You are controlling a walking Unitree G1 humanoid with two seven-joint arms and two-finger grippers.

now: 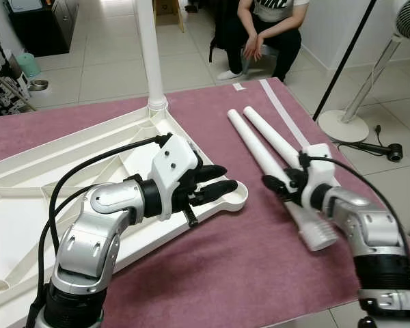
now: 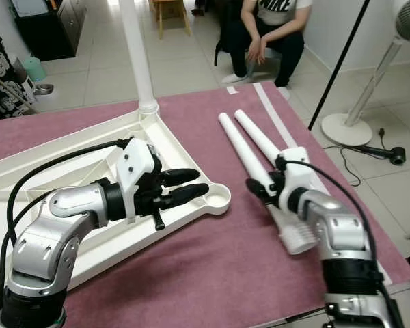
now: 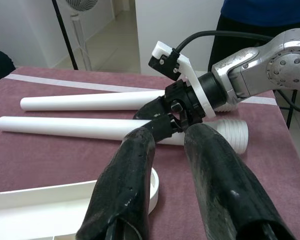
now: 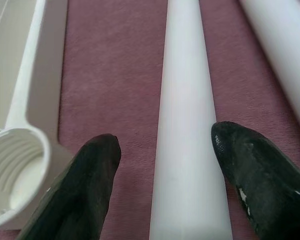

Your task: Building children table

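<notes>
Astride the near leg, right fingers spread.

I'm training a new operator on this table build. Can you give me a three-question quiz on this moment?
1. True or false: one leg already stands screwed into the tabletop.
2. How many loose legs lie on the cloth?
3. The right gripper is: A) straddling a loose leg, B) inside the corner socket, C) holding the fan.

Key: 1 true; 2 two; 3 A.

Bright, even daylight; sharp frames
</notes>
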